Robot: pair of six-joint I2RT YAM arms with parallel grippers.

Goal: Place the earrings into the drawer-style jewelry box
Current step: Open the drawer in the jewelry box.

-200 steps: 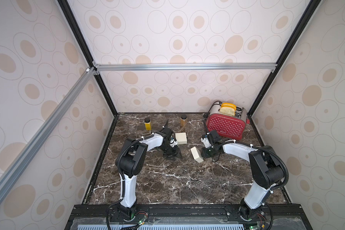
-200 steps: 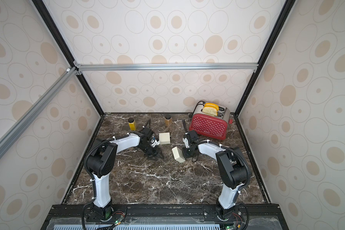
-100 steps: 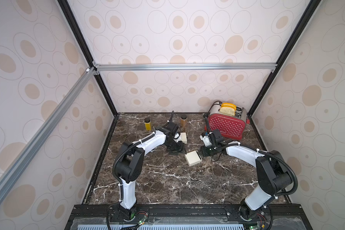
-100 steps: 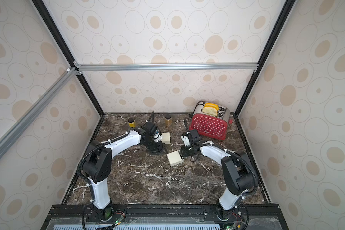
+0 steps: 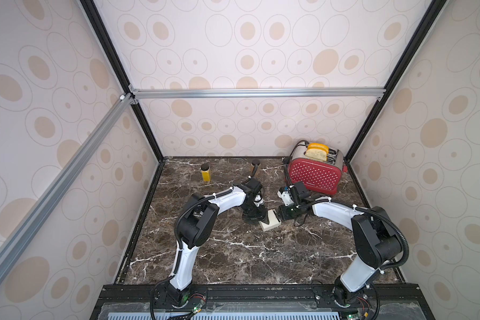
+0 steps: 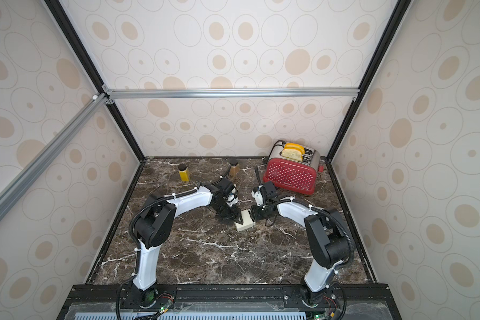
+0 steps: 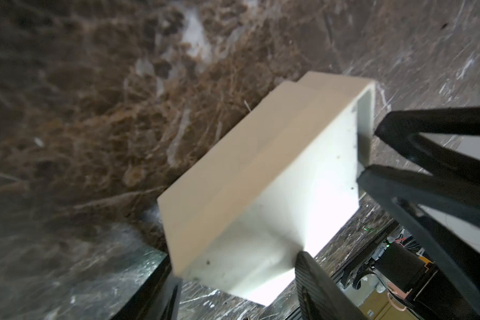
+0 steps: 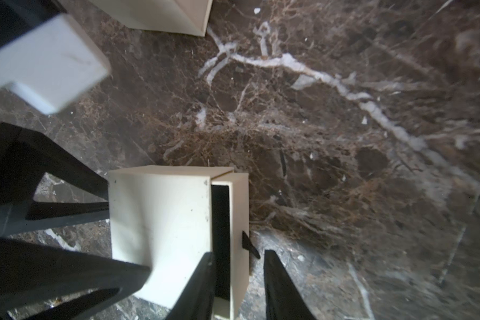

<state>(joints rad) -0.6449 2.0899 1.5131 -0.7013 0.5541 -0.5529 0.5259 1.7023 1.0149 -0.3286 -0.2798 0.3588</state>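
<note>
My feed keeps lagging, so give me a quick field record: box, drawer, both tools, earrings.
box: cream jewelry box, flat on the marble table, centre
drawer: drawer slightly open, dark inside
left tool: left tool has fingers either side of the box; grip unclear
right tool: right tool has one finger in the drawer gap, one outside its front; grip unclear
earrings: not visible in any view

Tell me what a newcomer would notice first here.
Probably the red polka-dot toaster with bread in its slots, at the far right corner of the marble table. Then the left arm and right arm, both bent in on the cream jewelry box mid-table, its drawer slightly open with the right jaws straddling the drawer front.
</note>
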